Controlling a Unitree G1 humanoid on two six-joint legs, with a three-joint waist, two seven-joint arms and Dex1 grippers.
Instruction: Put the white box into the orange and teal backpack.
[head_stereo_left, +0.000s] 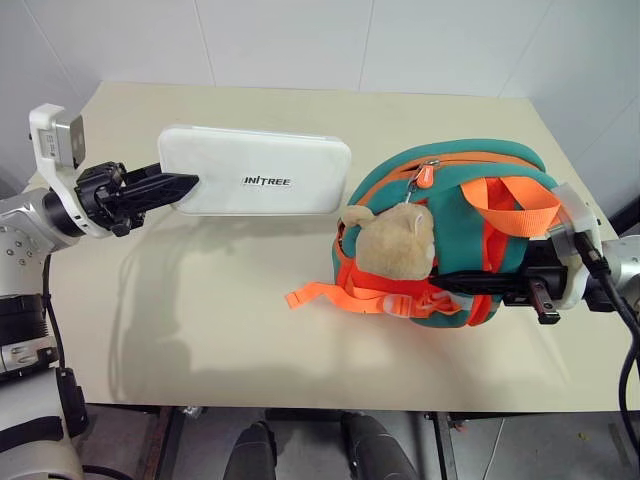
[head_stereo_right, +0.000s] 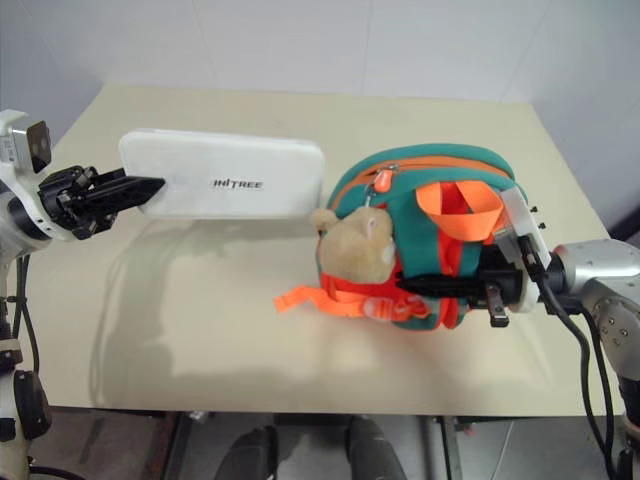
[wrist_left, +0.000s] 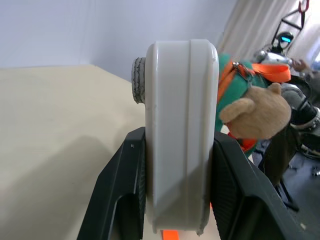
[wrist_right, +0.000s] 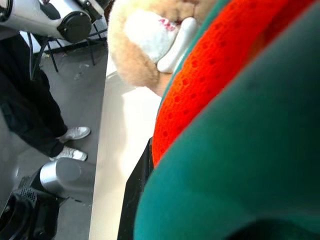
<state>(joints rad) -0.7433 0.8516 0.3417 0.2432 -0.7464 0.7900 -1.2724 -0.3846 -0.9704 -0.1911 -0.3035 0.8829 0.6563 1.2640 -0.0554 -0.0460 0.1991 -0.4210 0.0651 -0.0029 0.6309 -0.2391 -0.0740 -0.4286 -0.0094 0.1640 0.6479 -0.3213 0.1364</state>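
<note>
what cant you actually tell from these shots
- Whether the orange and teal backpack is unzipped: in the head views the zipper line curves over its top and no gap is visible.
- What the right gripper clamps: its jaws are buried among the orange straps.
- The white box far end: in the left wrist view it is seen end-on between the left gripper jaws.

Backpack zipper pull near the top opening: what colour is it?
Orange, on the orange and teal backpack's zipper pull; clearest in the left eye view.

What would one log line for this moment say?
left gripper: holds white box above table | right gripper: grips backpack | box not inside
</note>
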